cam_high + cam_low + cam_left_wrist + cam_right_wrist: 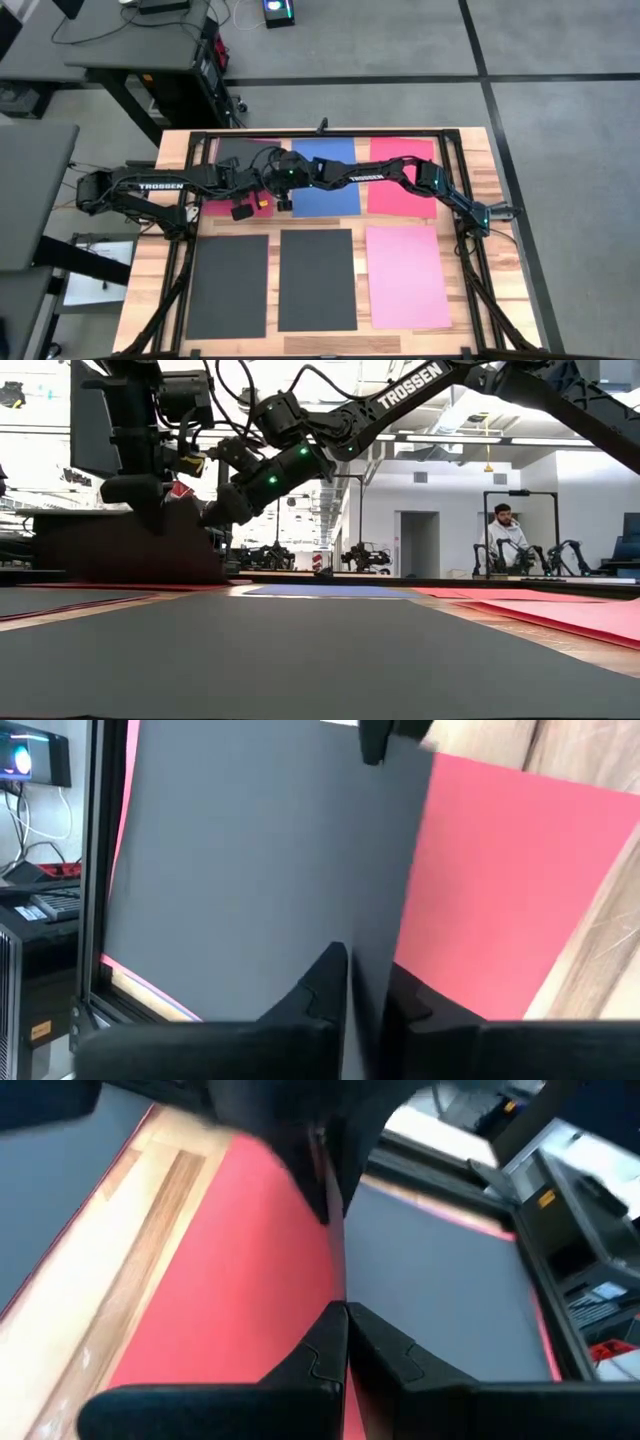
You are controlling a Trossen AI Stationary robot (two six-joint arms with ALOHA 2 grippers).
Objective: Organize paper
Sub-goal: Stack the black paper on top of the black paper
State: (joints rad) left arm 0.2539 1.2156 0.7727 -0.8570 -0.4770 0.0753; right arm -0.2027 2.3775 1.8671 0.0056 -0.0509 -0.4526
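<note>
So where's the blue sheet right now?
In the high view the blue sheet lies mid back row, between the red sheet and the dark sheet, partly under the right arm.

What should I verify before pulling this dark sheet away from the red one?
1. Left gripper shut on the dark grey sheet edge: ok.
2. Right gripper shut at a sheet edge: ok; which sheet, cannot tell.
3. Only one sheet pinched: cannot tell.
4. Red sheet underneath lying on the table: ok.
5. Blue sheet beside it lying flat: ok.
</note>
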